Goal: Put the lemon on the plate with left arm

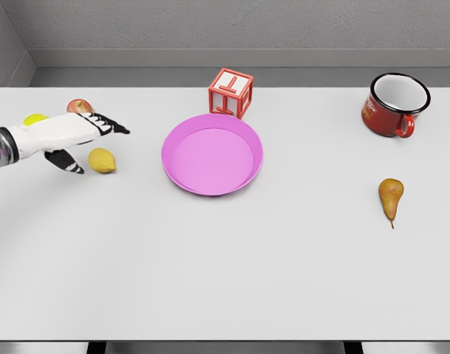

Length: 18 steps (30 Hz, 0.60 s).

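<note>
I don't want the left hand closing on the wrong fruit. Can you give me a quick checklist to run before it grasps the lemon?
1. Left hand open, holding nothing: ok.
2. Lemon lies free on the table, just below the extended fingers: ok.
3. Hand centred over the lemon: not ok, the lemon sits beyond the thumb.
4. Apple and yellow-green fruit behind the hand, contact with either: cannot tell.
5. Pink plate empty: ok.
6. Path from lemon to plate free of objects: ok.

The red block (231, 92) bears a letter T.
</note>
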Available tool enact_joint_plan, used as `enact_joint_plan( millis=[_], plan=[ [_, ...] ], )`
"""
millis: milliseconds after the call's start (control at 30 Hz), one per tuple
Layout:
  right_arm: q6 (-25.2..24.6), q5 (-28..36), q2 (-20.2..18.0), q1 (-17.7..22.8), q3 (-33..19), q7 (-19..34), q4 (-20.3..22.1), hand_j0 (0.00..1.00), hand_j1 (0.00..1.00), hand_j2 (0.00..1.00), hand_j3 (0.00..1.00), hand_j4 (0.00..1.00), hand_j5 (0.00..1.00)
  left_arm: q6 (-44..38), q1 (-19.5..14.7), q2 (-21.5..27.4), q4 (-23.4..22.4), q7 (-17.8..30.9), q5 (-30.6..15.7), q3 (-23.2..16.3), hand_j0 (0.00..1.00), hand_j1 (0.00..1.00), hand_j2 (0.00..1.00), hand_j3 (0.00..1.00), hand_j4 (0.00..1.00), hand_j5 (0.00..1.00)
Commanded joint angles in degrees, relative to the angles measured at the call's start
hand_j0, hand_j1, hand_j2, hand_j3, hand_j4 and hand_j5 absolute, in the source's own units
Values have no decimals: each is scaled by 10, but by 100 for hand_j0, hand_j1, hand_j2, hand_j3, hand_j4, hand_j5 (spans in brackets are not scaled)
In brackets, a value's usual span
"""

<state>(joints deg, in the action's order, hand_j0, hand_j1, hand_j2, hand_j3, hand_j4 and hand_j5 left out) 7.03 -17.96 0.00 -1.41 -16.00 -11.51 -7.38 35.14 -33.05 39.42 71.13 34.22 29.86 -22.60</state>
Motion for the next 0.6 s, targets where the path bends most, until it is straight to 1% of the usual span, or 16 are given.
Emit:
enact_joint_plan(
  millis=[0, 100, 133, 200, 433, 467, 500, 567],
  plan=[
    [0, 0, 0, 0, 0, 0, 0, 100, 100, 100, 100, 100, 100, -1, 0, 0, -7, 0, -1, -29, 100, 100, 100, 100, 100, 100],
    [0, 0, 0, -1, 0, 0, 0, 100, 100, 100, 100, 100, 100, -1, -3, 0, -8, 0, -1, -34, 100, 100, 100, 100, 100, 100],
    [0, 0, 0, 0, 0, 0, 0, 100, 100, 100, 100, 100, 100, -1, -4, 0, -24, 0, -1, -43, 100, 100, 100, 100, 100, 100],
    [0, 0, 0, 0, 0, 0, 0, 100, 100, 100, 100, 100, 100, -1, -10, 0, -28, 0, 2, -49, 100, 100, 100, 100, 100, 100],
    [0, 0, 0, -1, 0, 0, 0, 100, 100, 100, 100, 100, 100, -1, -18, 0, -32, 0, 3, -49, 100, 100, 100, 100, 100, 100],
    [0, 0, 0, 0, 0, 0, 0, 100, 100, 100, 100, 100, 100, -1, -18, 0, -32, 0, 11, -50, 99, 99, 99, 99, 99, 99],
    [0, 0, 0, 0, 0, 0, 0, 100, 100, 100, 100, 100, 100, -1, -18, 0, -32, 0, 21, -54, 94, 94, 94, 94, 94, 94],
    [0, 0, 0, -1, 0, 0, 0, 100, 100, 100, 100, 100, 100, -1, -20, 0, -32, 0, 24, -56, 91, 91, 91, 91, 91, 91]
  ],
)
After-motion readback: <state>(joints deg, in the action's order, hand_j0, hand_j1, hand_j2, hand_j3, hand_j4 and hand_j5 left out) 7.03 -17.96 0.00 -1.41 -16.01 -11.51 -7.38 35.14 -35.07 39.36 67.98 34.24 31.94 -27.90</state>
